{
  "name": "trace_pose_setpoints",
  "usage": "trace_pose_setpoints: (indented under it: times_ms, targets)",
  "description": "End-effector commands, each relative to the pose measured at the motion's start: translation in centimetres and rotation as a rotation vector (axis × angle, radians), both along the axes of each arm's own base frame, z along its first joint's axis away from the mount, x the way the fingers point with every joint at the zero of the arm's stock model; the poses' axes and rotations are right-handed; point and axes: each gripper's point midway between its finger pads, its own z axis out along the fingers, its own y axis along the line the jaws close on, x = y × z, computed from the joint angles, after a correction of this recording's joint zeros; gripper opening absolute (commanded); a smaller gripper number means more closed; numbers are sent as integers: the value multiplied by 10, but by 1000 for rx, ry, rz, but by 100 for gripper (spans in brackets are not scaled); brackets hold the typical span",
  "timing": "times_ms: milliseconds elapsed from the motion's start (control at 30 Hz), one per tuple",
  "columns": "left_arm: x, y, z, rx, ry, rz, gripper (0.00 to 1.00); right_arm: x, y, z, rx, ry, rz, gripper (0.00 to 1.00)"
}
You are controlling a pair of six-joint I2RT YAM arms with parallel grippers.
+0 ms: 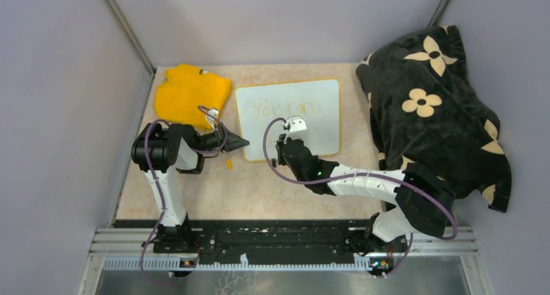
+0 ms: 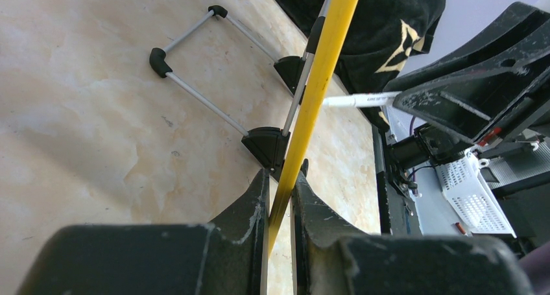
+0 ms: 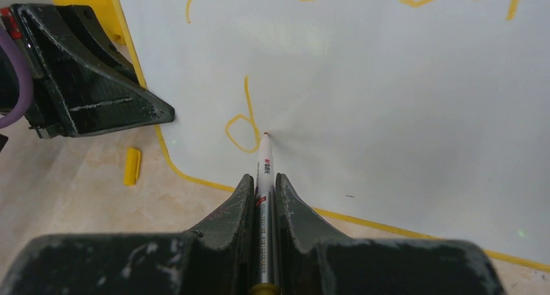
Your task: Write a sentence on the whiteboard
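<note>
The whiteboard (image 1: 318, 123) lies mid-table with a yellow rim (image 2: 322, 61). Thin yellow letters of the sentence (image 1: 284, 108) run along its upper part, and a single "d" (image 3: 242, 124) starts a lower line. My right gripper (image 3: 264, 180) is shut on a white marker (image 3: 263, 163), whose tip touches the board just right of the "d". My left gripper (image 2: 280, 178) is shut on the board's rim at its near-left corner (image 1: 245, 143). The left fingers (image 3: 97, 94) show at the board's edge in the right wrist view.
A yellow cloth (image 1: 192, 95) lies left of the board. A black flowered blanket (image 1: 431, 107) covers the right side. A small yellow cap (image 1: 228, 163) rests on the table below the left gripper. The board's wire stand with black feet (image 2: 188, 87) rests on the tabletop.
</note>
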Motion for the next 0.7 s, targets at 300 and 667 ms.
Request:
trace_pose_setpoints:
  times_ms: [300, 667]
  targets:
    - [9, 0, 11, -18, -134, 35, 0, 11, -18, 43, 116, -116, -48, 0]
    - [9, 0, 10, -17, -132, 34, 0, 14, -8, 41, 117, -108, -28, 0]
